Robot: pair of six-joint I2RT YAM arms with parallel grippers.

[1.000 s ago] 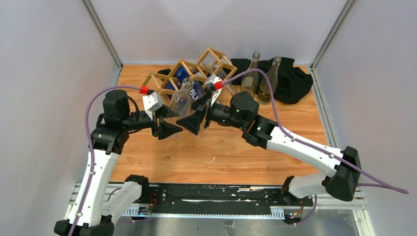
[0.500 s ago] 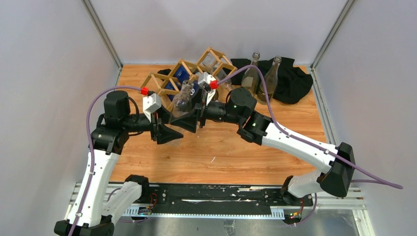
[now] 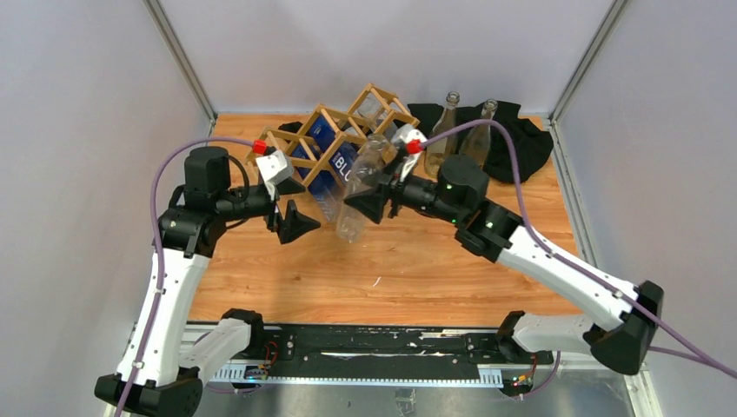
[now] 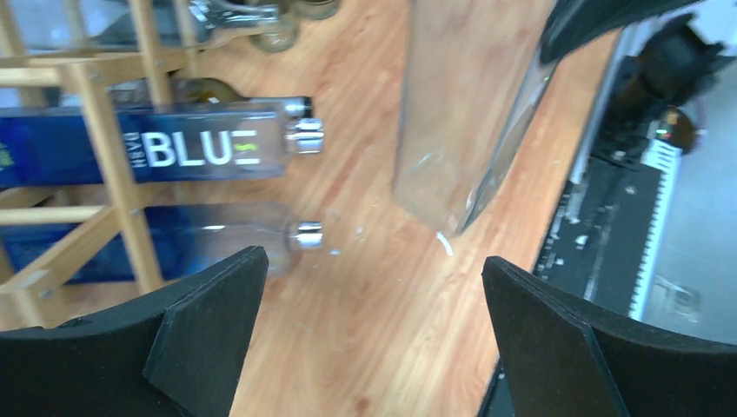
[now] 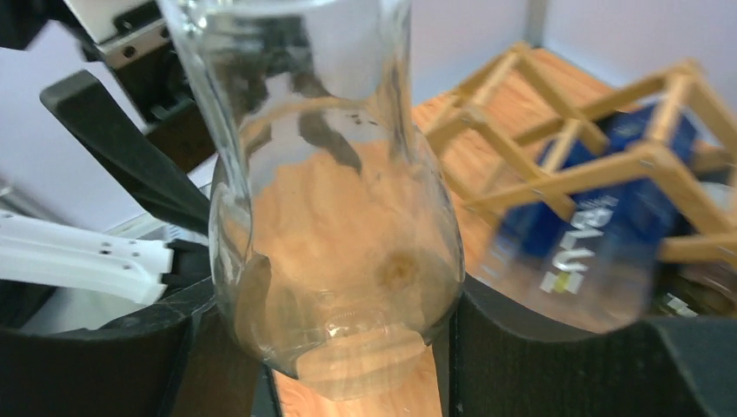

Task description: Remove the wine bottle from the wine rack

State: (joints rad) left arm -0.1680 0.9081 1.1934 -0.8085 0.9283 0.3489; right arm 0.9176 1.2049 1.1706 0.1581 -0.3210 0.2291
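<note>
**Right fingers**: two black wedges, clamped on the body of one clear glass wine bottle. The bottle is tilted at centre frame, base end lowest, above the worktop and outside the rack's cells.

**Left fingers**: two black wedges, spread wide with nothing between them. They sit left of the bottle, apart from it.

**Light-wood lattice wine rack**: one, with diamond-shaped cells, at upper centre just behind the held bottle.
- Two blue glass bottles lie in its cells, one lettered BLUE.
- One clear bottle in the topmost cell.
- Any others are too hidden to count.

**Black cloth**: one, at upper right.

**Upright glass bottles**: two, in front of the cloth.

**Wood-grain worktop**: one.
</note>
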